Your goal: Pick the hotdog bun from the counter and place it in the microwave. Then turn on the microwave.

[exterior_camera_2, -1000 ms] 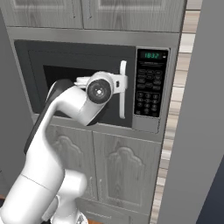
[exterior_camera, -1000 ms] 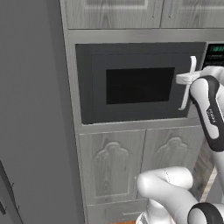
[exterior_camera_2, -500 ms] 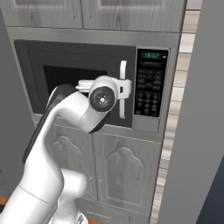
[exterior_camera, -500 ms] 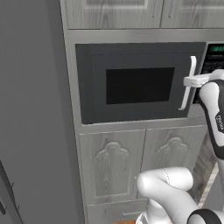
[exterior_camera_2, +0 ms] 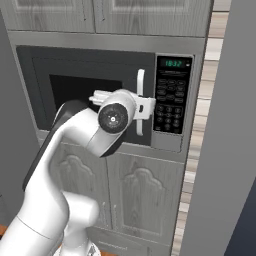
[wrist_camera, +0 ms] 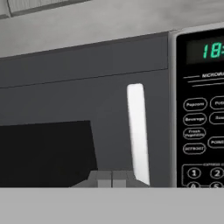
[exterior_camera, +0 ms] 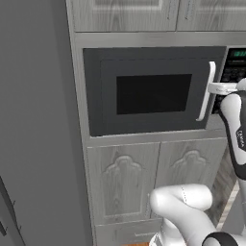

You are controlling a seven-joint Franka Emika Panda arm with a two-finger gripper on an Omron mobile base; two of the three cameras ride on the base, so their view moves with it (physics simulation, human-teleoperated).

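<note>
- In front of a wall of grey wood-grain cabinets [exterior_camera: 144, 163], a grey panel [exterior_camera: 33, 120] stands tall at the far left of the left base view.
- Right of that panel sits the microwave [exterior_camera: 144, 91], built in between upper and lower cabinet doors, its door shut and its dark window [exterior_camera: 153, 93] showing nothing of the inside.
- The bun cannot be seen behind the closed door, and where it lies cannot be told.
- The white handle [exterior_camera: 206, 91] runs upright along the door's right edge.
- Just beside that handle, the gripper [wrist_camera: 112, 177] hangs in front of the door, its two tips pressed together and pinching nothing.
- In the hand view the fingertips [wrist_camera: 104, 176] rise just left of the handle [wrist_camera: 138, 131], close to its lower end; whether they touch the door cannot be told.
- The white arm [exterior_camera_2: 75, 150] bends up from the lower left of the right base view and covers part of the door.
- Right of the handle, the black keypad [exterior_camera_2: 172, 100] carries rows of buttons under a lit green display [exterior_camera_2: 173, 63].
- At the far right, a strip of pale brick-pattern wall [exterior_camera_2: 200, 125] shows beside another tall grey panel [exterior_camera_2: 225, 150].
</note>
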